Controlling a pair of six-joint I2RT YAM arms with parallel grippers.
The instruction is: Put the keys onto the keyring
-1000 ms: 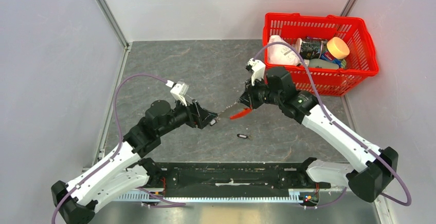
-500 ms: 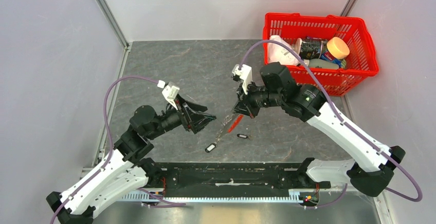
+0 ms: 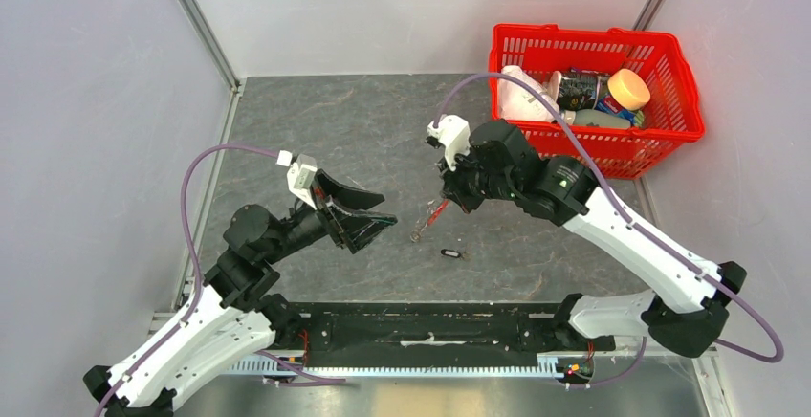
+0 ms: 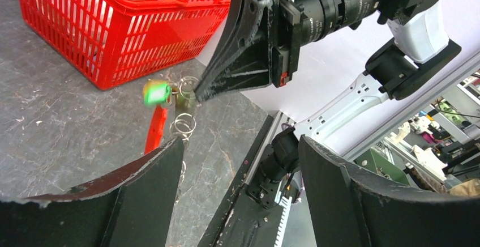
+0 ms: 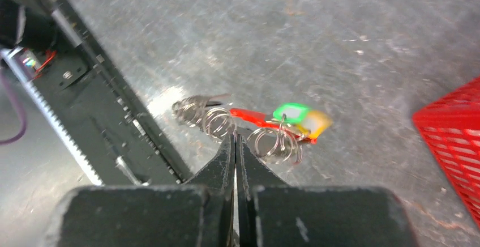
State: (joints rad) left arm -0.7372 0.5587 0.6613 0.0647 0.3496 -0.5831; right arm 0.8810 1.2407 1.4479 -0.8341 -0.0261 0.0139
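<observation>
**Keyring now hangs from the right gripper alone; left gripper has let go**

Keyring (image 5: 275, 143) sits at the centre of the top view, lifted off the table (image 3: 325, 130). Its wire coils and red strap (image 4: 154, 133) dangle just below the fingertips that hold it. A green key (image 4: 157, 93) and a brass key (image 5: 318, 122) hang in the same bunch, touching the coils. Both wrist views are blurred, so it cannot be told for certain that they are threaded on, though they look it.

The right gripper (image 5: 235, 143) is clenched on the bunch, its jaws pressed together on the wire. It reaches in from the right of the top view.

One second ago the left gripper (image 3: 387, 210) was right up against the other end of the strap, almost meeting the right one. It has since risen higher above the table. Its jaws are now spread wide and hold nothing, well apart from the bunch.

A dark key (image 3: 449, 254) lies flat on the table just below the hanging strap, in the same spot as a second ago.

A red basket (image 3: 583, 30) of odds and ends stands at the upper right, not involved.

Judged from this, the two-handed step is over and the left gripper is free. With the dark key off the ring, the task is partly done. That key, small and flat on the table, looks awkward to pinch.
</observation>
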